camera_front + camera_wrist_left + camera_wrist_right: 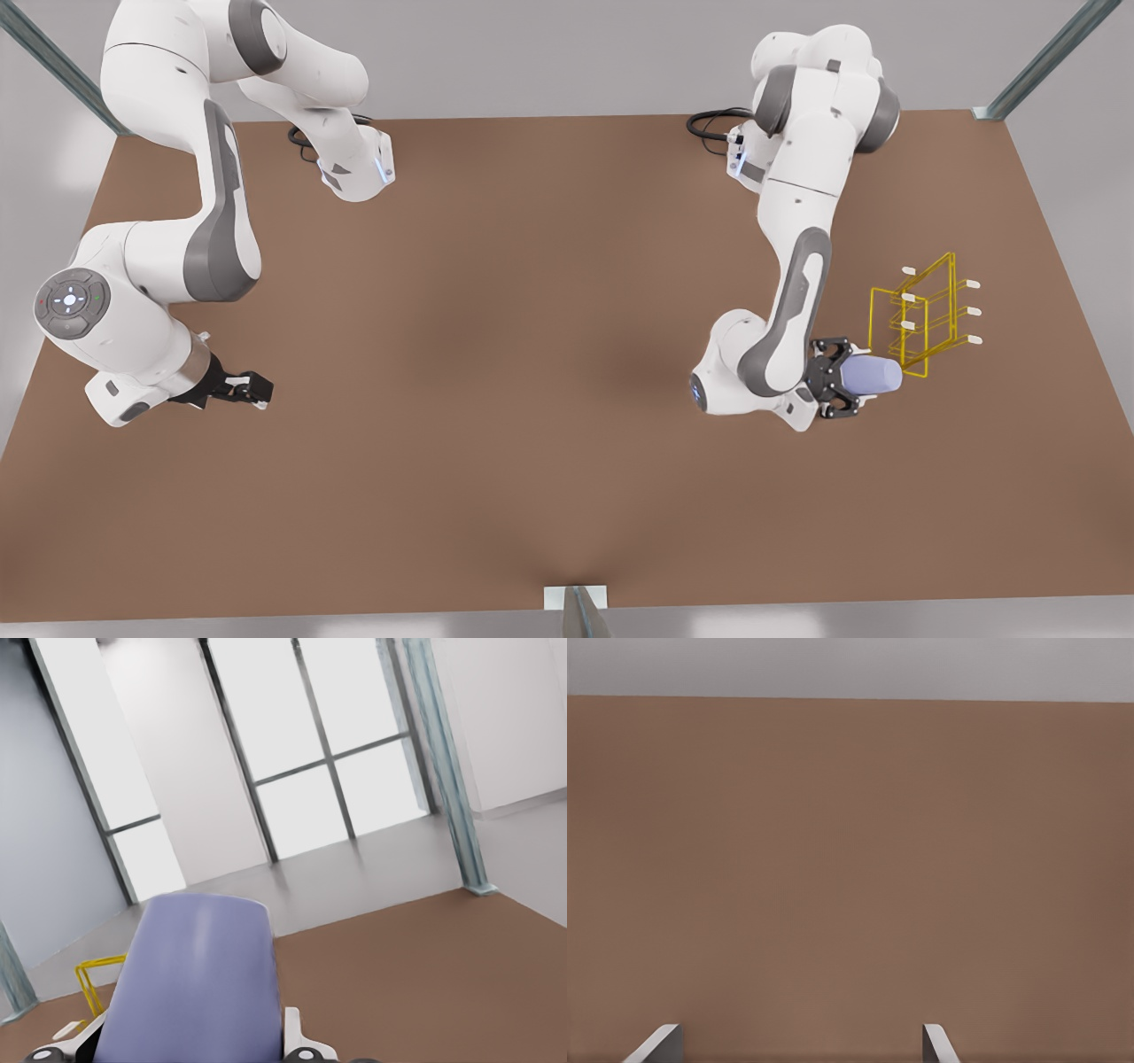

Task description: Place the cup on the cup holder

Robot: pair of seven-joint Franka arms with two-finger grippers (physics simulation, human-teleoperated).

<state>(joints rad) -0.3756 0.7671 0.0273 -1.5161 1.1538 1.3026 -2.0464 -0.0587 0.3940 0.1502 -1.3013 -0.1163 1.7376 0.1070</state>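
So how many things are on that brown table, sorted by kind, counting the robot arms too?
Robot arms: 2, the left claw shut on the cup, the right claw open and waiting on the front view's left.
Cups: 1, the lavender-blue cup.
Racks: 1, the yellow wire cup holder with white-tipped pegs.
Total: 4.

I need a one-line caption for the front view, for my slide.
Left claw holds the cup sideways beside the cup holder; right claw waits, open.

Simulated robotics test cell, plain brown matte tabletop [496, 372], grey-green metal frame posts [1045, 62] at its corners, tall bright windows [301, 753] and bare grey walls beyond it
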